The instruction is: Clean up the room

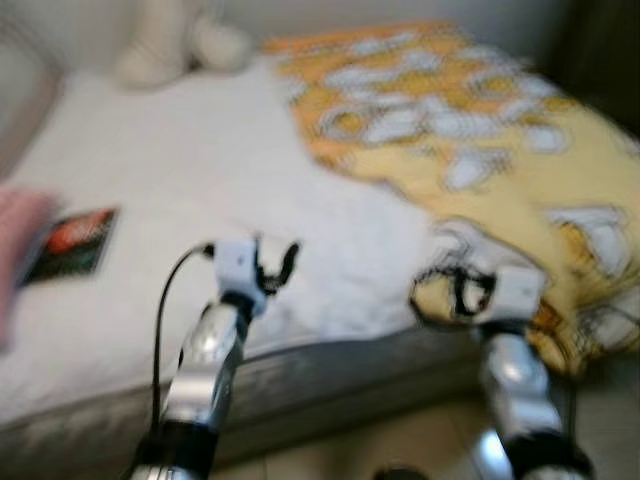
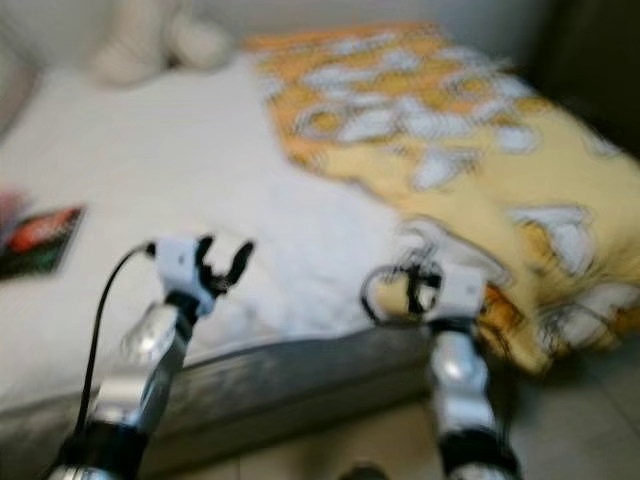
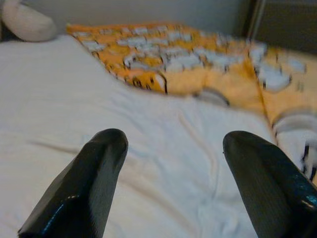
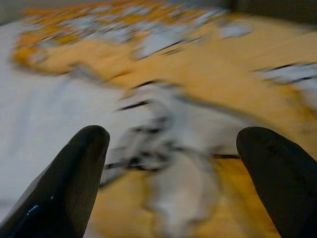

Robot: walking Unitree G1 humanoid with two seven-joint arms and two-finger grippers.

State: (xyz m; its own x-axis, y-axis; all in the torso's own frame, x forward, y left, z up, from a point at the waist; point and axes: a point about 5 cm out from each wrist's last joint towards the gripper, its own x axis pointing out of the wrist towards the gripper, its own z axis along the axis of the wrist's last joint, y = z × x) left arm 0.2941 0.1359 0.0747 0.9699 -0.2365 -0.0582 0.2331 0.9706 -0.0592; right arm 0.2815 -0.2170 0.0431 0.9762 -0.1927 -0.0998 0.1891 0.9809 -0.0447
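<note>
Both grippers stood wide open and empty over the bed edge — right gripper [image 1: 462, 290] nearest the yellow blanket [image 1: 480, 130], its crumpled corner dead ahead of the jaws; left gripper [image 1: 275, 268] over bare white sheet [image 1: 200, 170].

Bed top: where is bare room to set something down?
Open white sheet lies between the dark booklet, the plush toy and the yellow blanket; the left tool hovers at its near edge. The blanket side, by the right tool, is covered.
</note>
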